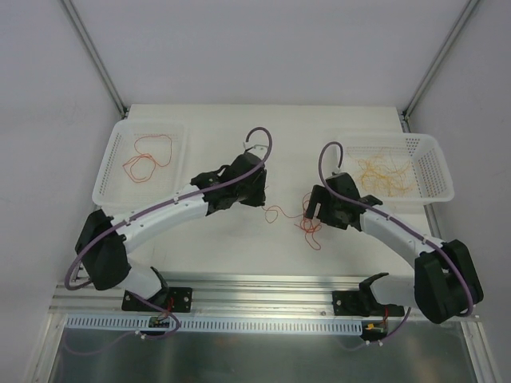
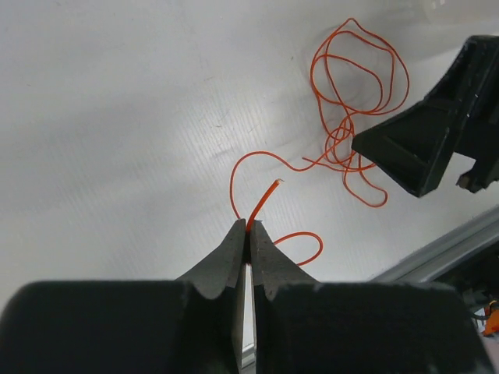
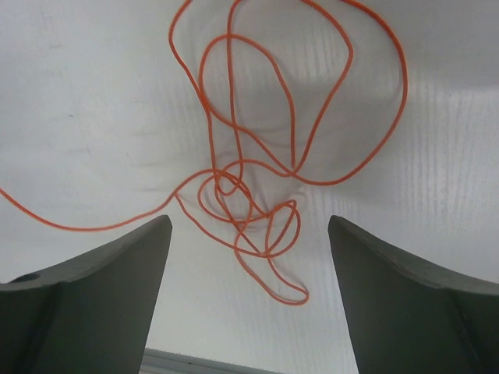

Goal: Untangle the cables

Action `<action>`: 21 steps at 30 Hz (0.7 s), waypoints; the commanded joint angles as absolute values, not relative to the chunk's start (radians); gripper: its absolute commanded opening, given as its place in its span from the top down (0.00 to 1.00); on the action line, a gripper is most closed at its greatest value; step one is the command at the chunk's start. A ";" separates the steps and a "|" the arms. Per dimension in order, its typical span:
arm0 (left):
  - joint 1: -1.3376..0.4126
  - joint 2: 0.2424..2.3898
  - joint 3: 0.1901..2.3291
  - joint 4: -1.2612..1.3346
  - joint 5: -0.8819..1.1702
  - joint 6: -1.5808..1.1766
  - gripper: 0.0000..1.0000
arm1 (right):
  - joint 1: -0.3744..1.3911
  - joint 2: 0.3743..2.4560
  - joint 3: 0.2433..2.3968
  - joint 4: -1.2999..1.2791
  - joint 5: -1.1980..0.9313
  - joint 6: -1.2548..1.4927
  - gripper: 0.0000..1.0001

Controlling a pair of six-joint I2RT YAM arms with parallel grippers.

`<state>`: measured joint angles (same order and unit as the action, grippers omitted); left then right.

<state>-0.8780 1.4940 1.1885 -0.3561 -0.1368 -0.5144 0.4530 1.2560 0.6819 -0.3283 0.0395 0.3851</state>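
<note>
A tangle of thin red-orange cables lies on the white table between the two arms. My left gripper is shut on one strand of the cables close to its free end; the strand curls back toward the knot. In the top view that gripper sits just left of the tangle. My right gripper stands open above the knotted loops, one finger on each side and touching nothing. Its dark fingers show beside the knot in the left wrist view.
A white basket at the back left holds a single red cable. Another white basket at the back right holds paler yellow-orange cables. A metal rail runs along the near table edge.
</note>
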 commanded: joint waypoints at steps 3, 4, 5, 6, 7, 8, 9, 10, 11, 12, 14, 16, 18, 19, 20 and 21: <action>-0.887 1.353 1.177 -0.518 -0.205 -0.434 1.00 | 0.446 1.313 0.770 -0.290 0.052 0.402 0.16; -0.885 1.315 1.178 -0.538 -0.228 -0.428 1.00 | 0.446 1.324 0.788 -0.290 0.054 0.403 0.16; -0.885 1.298 1.181 -0.554 -0.233 -0.422 1.00 | 0.446 1.337 0.793 -0.285 0.052 0.403 0.17; -0.885 1.280 1.183 -0.567 -0.239 -0.410 1.00 | 0.446 1.362 0.802 -0.284 0.054 0.411 0.17; -0.884 1.243 1.184 -0.595 -0.247 -0.405 1.00 | 0.445 1.373 0.807 -0.281 0.054 0.411 0.17; -0.884 1.226 1.181 -0.603 -0.252 -0.399 1.00 | 0.446 1.384 0.814 -0.269 0.054 0.419 0.18; -0.884 1.210 1.183 -0.613 -0.253 -0.391 1.00 | 0.445 1.394 0.821 -0.265 0.054 0.422 0.19; -0.885 1.194 1.181 -0.620 -0.258 -0.391 1.00 | 0.445 1.422 0.828 -0.262 0.057 0.432 0.20; -0.884 1.166 1.181 -0.638 -0.262 -0.390 1.00 | 0.445 1.437 0.847 -0.271 0.060 0.439 0.21; -0.884 1.154 1.181 -0.647 -0.262 -0.388 1.00 | 0.445 1.453 0.853 -0.273 0.075 0.445 0.22; -0.881 1.121 1.189 -0.675 -0.265 -0.390 1.00 | 0.446 1.495 0.862 -0.275 0.086 0.454 0.27; -0.877 1.094 1.207 -0.693 -0.268 -0.388 1.00 | 0.446 1.523 0.876 -0.279 0.100 0.457 0.31; -0.874 1.077 1.222 -0.721 -0.276 -0.380 1.00 | 0.453 1.566 0.885 -0.284 0.110 0.460 0.35; -0.867 1.062 1.233 -0.730 -0.282 -0.376 1.00 | 0.453 1.578 0.885 -0.287 0.117 0.462 0.40; -0.862 1.054 1.255 -0.741 -0.288 -0.371 1.00 | 0.454 1.594 0.885 -0.287 0.118 0.466 0.44; -0.856 1.048 1.268 -0.762 -0.296 -0.362 1.00 | 0.454 1.598 0.878 -0.284 0.117 0.466 0.49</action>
<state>-0.8745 1.0847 1.1999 -0.6998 -0.2520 -0.3996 0.4492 1.5753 0.8551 -0.2863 0.0849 0.4397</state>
